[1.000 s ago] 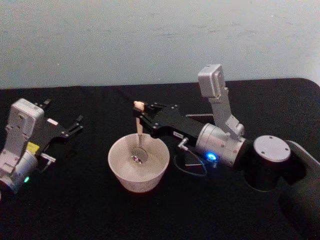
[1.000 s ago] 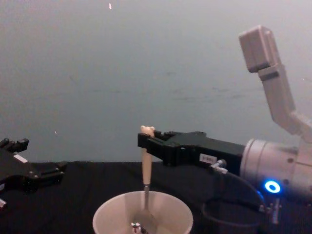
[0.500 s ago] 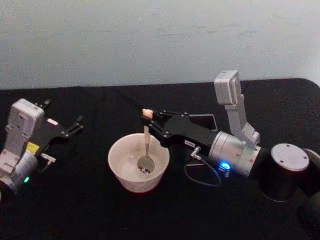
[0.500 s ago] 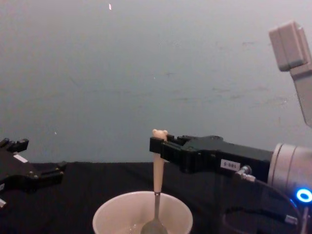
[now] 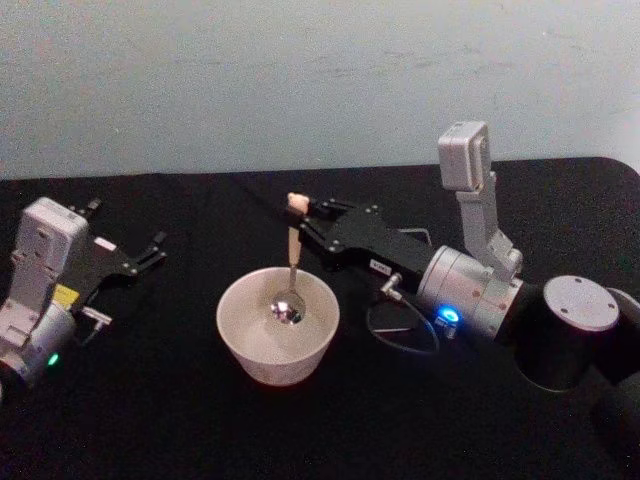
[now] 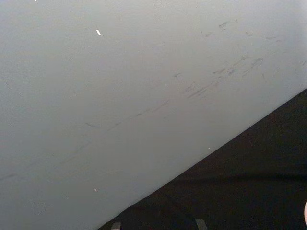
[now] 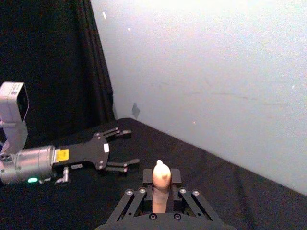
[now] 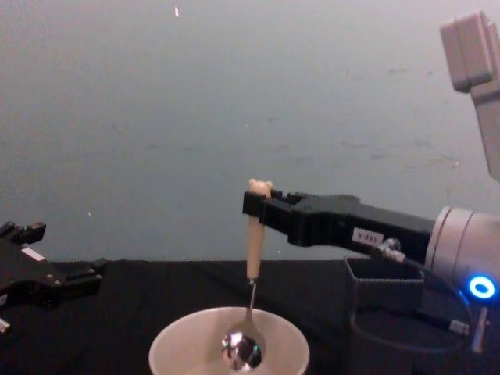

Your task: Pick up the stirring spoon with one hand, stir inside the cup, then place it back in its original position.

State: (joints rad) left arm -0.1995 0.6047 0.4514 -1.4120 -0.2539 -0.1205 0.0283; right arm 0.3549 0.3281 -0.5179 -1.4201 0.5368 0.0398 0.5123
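My right gripper (image 5: 300, 225) is shut on the beige handle of the stirring spoon (image 5: 291, 240), just under its bear head. The spoon (image 8: 253, 238) hangs upright with its shiny bowl inside the mouth of the cream-white cup (image 5: 270, 360), whose rim (image 8: 176, 337) sits low in the chest view. In the right wrist view the handle top (image 7: 161, 178) pokes up between the fingers. The dark grey square holder (image 8: 383, 283) stands right of the cup, behind the right arm. My left gripper (image 5: 150, 252) rests open at the far left, away from the cup.
The table (image 5: 150, 420) is covered in black cloth, and a pale wall rises behind it. A black cable hangs in a loop from the right wrist (image 5: 400, 335). The left arm's body (image 5: 40, 290) lies along the left edge.
The right gripper has risen and shifted slightly, lifting the spoon's bowl from the cup's bottom up toward the rim. The holder now shows in the chest view. The left arm has not moved.
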